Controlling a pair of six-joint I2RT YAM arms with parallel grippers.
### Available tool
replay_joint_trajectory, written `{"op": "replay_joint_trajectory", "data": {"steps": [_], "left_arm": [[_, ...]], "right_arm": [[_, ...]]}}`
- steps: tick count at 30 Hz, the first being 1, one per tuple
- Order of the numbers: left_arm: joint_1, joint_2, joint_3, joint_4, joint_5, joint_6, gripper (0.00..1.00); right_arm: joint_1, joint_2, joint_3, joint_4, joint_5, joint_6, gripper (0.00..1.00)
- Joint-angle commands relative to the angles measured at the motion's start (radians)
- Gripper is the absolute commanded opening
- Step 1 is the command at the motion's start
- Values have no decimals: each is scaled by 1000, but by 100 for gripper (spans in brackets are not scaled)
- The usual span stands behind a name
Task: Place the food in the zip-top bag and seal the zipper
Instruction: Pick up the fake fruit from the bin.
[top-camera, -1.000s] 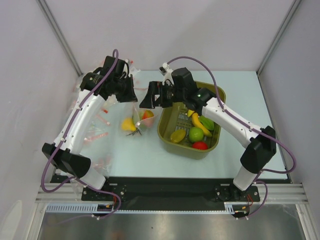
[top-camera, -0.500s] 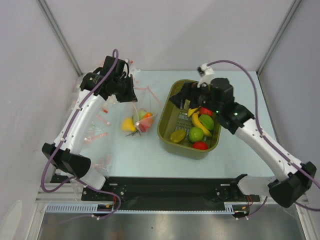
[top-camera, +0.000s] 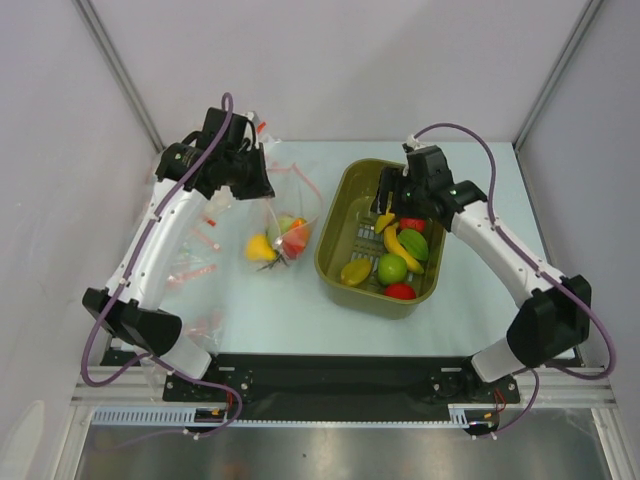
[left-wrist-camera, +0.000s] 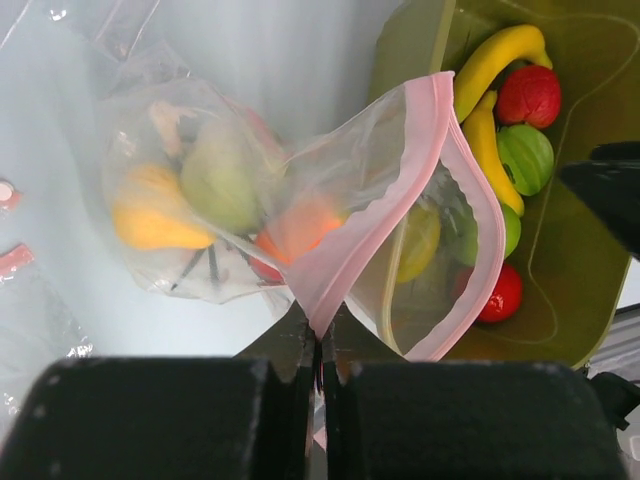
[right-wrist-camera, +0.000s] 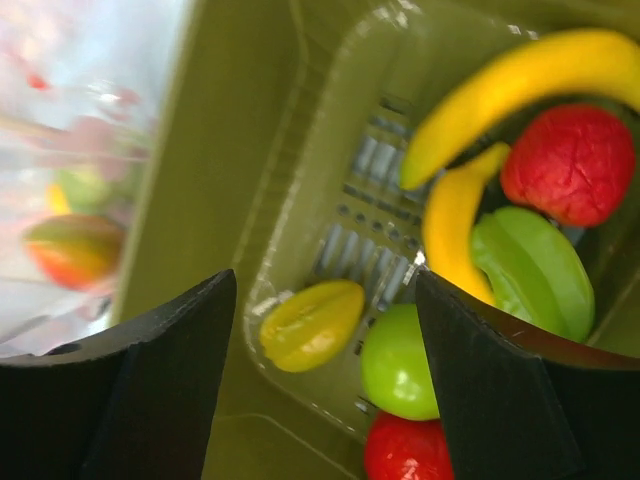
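The zip-top bag (top-camera: 285, 228) lies left of the tub with its mouth held up and open. My left gripper (top-camera: 256, 186) is shut on its zipper (left-wrist-camera: 330, 270), the pink strip, at one corner (left-wrist-camera: 322, 322). In the bag are a yellow piece (left-wrist-camera: 155, 210), a green piece (left-wrist-camera: 220, 175) and an orange-red piece (left-wrist-camera: 300, 225). My right gripper (right-wrist-camera: 325, 285) is open and empty above the olive tub (top-camera: 340, 262). Below it lie a yellow lemon (right-wrist-camera: 312, 322), a green apple (right-wrist-camera: 398, 362), a red tomato (right-wrist-camera: 410, 450) and bananas (right-wrist-camera: 520, 80).
The tub also holds a red lumpy fruit (right-wrist-camera: 568, 160) and a dark green piece (right-wrist-camera: 530, 270). Spare clear bags with red strips (top-camera: 195, 245) lie along the left of the table under my left arm. Grey walls close in on both sides.
My right gripper left the bag's mouth and swung right to hover over the tub, open. My left gripper kept its hold on the zipper; the bag shifted slightly.
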Motion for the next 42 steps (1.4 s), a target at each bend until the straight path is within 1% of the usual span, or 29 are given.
{"op": "replay_joint_trajectory", "data": {"steps": [1,3,5,9,10,13,18,21,26,30,32,33,34,37,40,42], "left_arm": [[5,-9,63,35,-8,2,4],[5,-6,67,37,-6,4,4],[5,-4,63,37,-6,4,4],[5,0,55,39,14,1,8],[5,0,53,37,14,1,10],[5,10,47,37,14,5,11],[5,25,46,34,26,14,11],[5,28,37,39,34,16,11],[5,33,35,43,55,16,3],[4,22,18,45,55,17,0],[5,10,-5,51,55,19,0],[5,4,-14,52,54,20,0],[4,-6,-26,55,52,20,0],[5,-38,-75,74,48,13,0],[4,-67,-109,85,52,7,0],[5,-76,-124,86,49,7,0]], "right_arm": [[-2,71,95,-178,51,-22,75],[-2,110,101,-222,8,-52,73],[0,94,77,-257,-21,-87,74],[7,45,11,-306,11,-96,82],[18,39,0,-326,17,-96,85],[44,15,-55,-335,19,-92,91],[69,1,-123,-326,-26,-62,95],[81,28,-139,-320,-20,-59,95],[81,71,-166,-273,-35,-53,95],[80,119,-178,-262,-26,-43,94],[80,133,-184,-246,-40,-42,84],[78,131,-185,-242,-50,-44,78],[78,131,-184,-234,-55,-44,64],[84,85,-169,-211,-60,-47,48],[87,15,-123,-185,-49,-53,40],[89,-16,-84,-170,-52,-58,39]]}}
